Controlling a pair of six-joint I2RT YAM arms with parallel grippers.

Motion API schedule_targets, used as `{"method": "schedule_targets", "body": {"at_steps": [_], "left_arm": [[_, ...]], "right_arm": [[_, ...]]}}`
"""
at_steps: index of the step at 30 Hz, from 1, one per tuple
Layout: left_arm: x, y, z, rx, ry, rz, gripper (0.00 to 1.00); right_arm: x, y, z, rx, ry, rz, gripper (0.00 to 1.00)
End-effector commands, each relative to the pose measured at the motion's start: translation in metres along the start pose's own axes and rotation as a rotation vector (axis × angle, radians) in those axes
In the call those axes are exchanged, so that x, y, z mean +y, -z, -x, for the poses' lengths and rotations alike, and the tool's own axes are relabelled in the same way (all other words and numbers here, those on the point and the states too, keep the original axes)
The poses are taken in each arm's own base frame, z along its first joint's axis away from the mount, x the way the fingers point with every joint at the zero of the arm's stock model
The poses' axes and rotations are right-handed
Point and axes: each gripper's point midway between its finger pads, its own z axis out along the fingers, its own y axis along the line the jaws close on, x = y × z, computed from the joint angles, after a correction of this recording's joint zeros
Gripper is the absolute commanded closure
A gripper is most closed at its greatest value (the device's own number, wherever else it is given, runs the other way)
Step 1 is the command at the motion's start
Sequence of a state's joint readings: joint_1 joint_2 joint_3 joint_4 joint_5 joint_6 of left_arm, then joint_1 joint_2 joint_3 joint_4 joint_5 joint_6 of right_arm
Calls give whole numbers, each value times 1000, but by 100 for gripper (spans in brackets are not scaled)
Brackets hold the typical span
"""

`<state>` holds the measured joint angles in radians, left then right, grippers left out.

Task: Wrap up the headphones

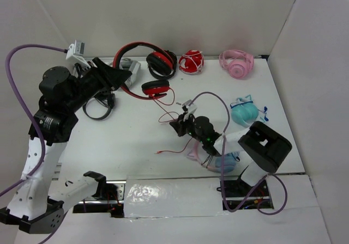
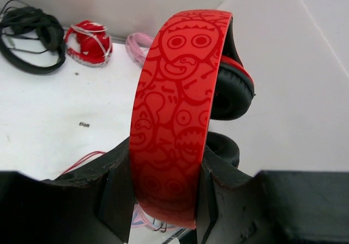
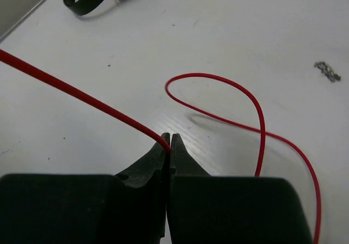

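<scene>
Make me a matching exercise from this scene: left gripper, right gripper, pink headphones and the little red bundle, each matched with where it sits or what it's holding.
Things:
1. left gripper
2. right gripper
3. pink headphones
4. small red bundle

Places or states:
A. pinching the thin red cable
B. far back right of the table
C. clamped on the headband of the red headphones
D. at the back, between the red headphones and the pink ones

Pairs: 1-C, 2-A, 3-B, 4-D

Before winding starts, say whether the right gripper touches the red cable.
Touching. Right wrist view: the right gripper pinches the red cable between closed fingertips.
</scene>
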<state>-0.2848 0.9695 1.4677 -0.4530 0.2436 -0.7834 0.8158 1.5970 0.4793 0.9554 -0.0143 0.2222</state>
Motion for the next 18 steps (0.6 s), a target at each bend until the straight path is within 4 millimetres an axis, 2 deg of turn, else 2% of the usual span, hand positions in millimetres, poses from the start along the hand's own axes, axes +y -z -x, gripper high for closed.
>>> {"method": "schedule_targets", "body": {"at_steps": [1, 5, 6, 7, 12, 14, 15, 18], "left_arm": [[-19, 3, 39, -146, 20, -35, 100], [-15, 10, 47, -205, 21, -5, 100], [-8, 12, 53, -245, 33, 36, 100], [-4, 17, 56, -269, 39, 57, 100], [23, 24, 63, -357, 77, 182, 100], [28, 26, 66, -383, 89, 206, 100], [32, 25, 68, -396, 101, 226, 100], [31, 25, 67, -395, 115, 222, 100]], "right_arm": [[-11, 11, 16, -54, -186, -14, 100], [-46, 20, 17, -43, -257, -102, 100], [-52, 23, 13, -27, -268, -120, 100], [-57, 26, 14, -30, -269, -127, 100], [-67, 40, -3, 27, -260, -205, 100], [-86, 46, -4, 16, -255, -318, 100], [-99, 50, -15, 55, -259, -393, 100], [-106, 48, -20, 88, -277, -422, 100]]}}
